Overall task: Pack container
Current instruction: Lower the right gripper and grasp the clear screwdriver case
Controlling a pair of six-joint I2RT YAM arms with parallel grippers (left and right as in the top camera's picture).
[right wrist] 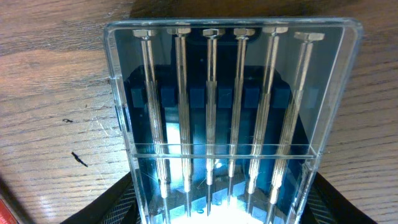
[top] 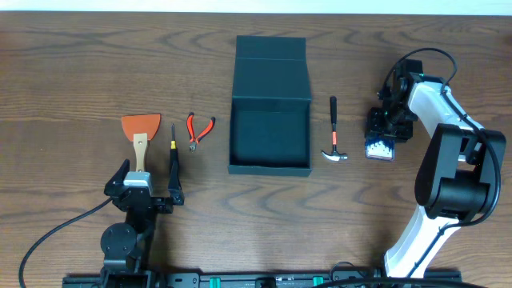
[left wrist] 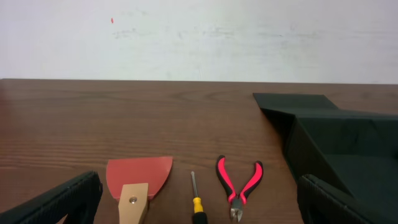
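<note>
The container (top: 270, 132) sits open in the middle of the table (top: 80, 64), its lid (top: 270, 58) folded back toward the far edge and its dark inside bare. Just to its right lies a hammer (top: 334, 132), head toward the near edge, handle pointing away. Further right, the right gripper (top: 381, 136) is down over a small blue case (top: 379, 148) of silvery bits. In the right wrist view the case (clear-lidded, six bits in a row) stands between the two fingers (right wrist: 109, 202), which lie against its sides, clamped on it; the case itself is well apart from the container, beyond the hammer. To the left of the container lie red-handled pliers (top: 198, 130), then a screwdriver (top: 174, 152), then a scraper (top: 140, 132) with an orange blade, side by side and none touching. The left gripper (top: 148, 184) is held well above the table at the near edge behind the scraper and screwdriver, its jaws spread wide apart and closed on nothing.
</note>
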